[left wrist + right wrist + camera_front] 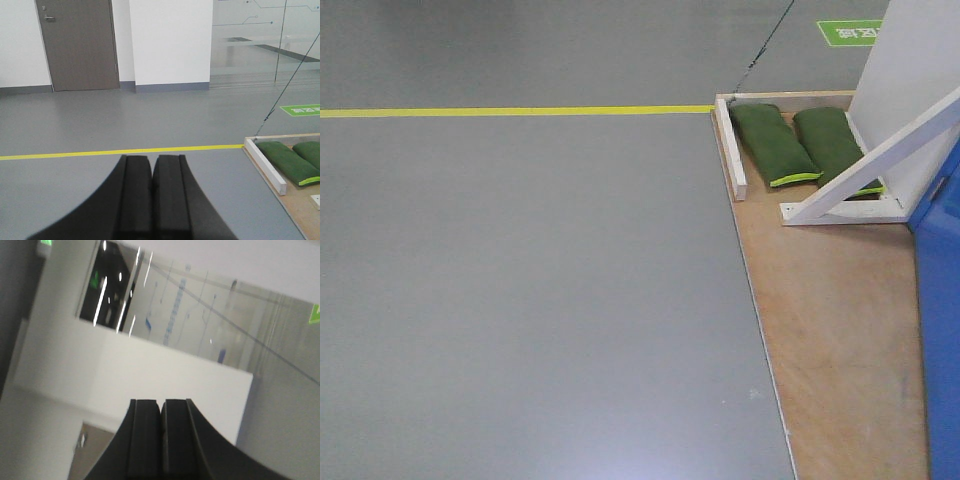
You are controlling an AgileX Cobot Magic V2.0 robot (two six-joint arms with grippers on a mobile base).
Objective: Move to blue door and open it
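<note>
The blue door (942, 300) shows only in the front view, at the right edge on the plywood base (830, 330). Its bottom edge runs away toward the white panel (910, 60). It is probably upright, though it is cropped. The left wrist view shows sandbags (287, 161) and a yellow line (120, 151). The left gripper (152, 165) and right gripper (161, 407) have their jaws closed on nothing.

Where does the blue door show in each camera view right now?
Front view: blue door along the right edge, partly cut off.
Left wrist view: not in it.
Right wrist view: not in it.
Shared landmark: green sandbags, in the front and left wrist views only.
</note>
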